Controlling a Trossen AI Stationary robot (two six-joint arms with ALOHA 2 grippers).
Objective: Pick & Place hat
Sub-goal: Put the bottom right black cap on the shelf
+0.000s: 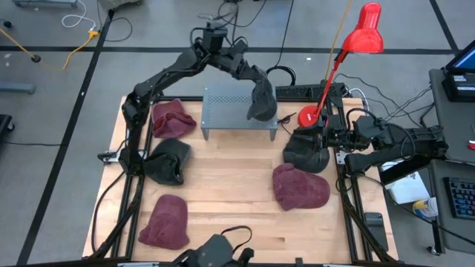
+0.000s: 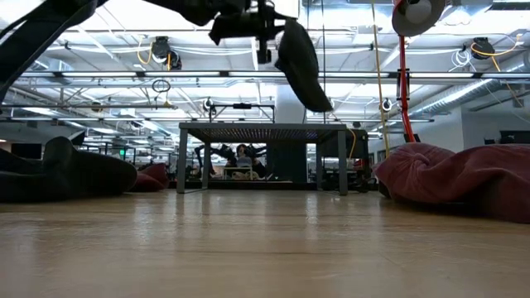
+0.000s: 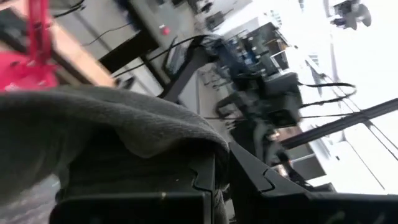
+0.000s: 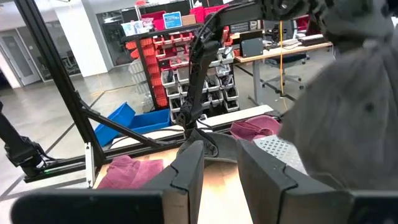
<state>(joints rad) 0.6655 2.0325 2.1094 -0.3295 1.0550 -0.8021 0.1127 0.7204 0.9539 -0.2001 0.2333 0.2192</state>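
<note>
left gripper (image 1: 255, 76) lifts a grey hat (image 1: 263, 104) over the rack (image 1: 239, 111)
its jaws pinch the hat's edge; the hat hangs above the rack's right end. right gripper (image 1: 320, 139) hovers near the worktop's (image 1: 223, 185) right edge, jaws slightly parted.

Red desk lamp (image 1: 361, 33), metal stand (image 1: 239, 113)

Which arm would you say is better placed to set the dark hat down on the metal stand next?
The left. Its tool is already shut on the dark hat, which hangs over the right end of the metal stand. The right tool hovers above another dark hat by the table's right edge, holding nothing.
</note>
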